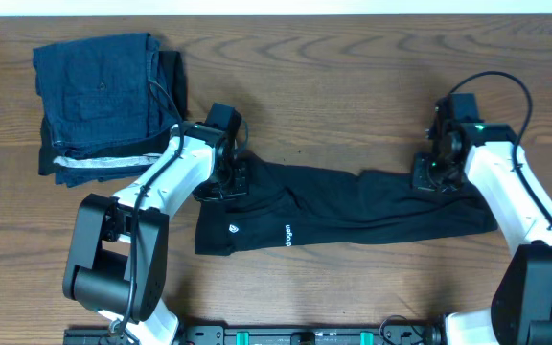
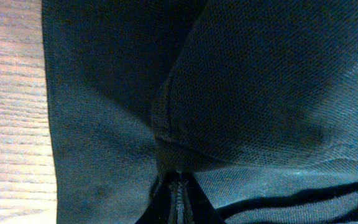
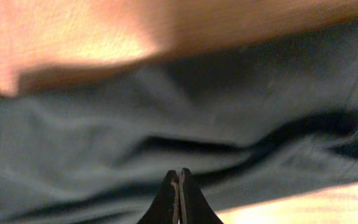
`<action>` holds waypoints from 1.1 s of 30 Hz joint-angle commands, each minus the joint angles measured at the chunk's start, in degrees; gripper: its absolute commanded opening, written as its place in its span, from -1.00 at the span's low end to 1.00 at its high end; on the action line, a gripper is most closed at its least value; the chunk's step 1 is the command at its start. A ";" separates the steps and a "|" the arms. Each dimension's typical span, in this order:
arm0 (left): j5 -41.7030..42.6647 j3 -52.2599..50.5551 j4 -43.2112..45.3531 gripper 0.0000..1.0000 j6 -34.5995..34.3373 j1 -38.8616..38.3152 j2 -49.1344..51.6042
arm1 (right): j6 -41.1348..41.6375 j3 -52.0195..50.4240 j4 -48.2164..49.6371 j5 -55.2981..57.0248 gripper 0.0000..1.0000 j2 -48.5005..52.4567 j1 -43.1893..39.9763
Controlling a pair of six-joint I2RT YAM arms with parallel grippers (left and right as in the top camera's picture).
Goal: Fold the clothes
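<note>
shirt [image 1: 353,206] lies as a long flat band on the table [image 1: 353,86], running from one set of fingers to the other. left gripper [image 1: 226,180] is pressed shut at the band's far edge, with a hem fold bunched right at its tips; looks pinched. right gripper [image 1: 427,174] is also closed tight at the far edge of the other end, cloth just ahead of and under its tips; can't tell if any is caught. blue pile [image 1: 99,101] sits well beyond the left fingers. judgement: check the right side really has cloth, then lift both ends level and together, keeping the band taut between the fingers so the middle doesn't sag.
</note>
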 commanded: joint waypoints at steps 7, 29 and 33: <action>-0.33 -0.42 -0.09 -0.88 -0.72 0.04 0.76 | -0.31 -6.23 8.02 2.12 -0.97 0.15 -4.96; -0.35 -0.42 -0.50 -0.88 -0.70 0.04 0.76 | 17.20 -8.85 7.32 0.66 -0.86 0.13 -14.97; -0.33 -0.42 -0.50 -0.88 -0.70 0.04 0.76 | 21.18 -8.87 7.06 0.74 -0.38 0.13 -15.85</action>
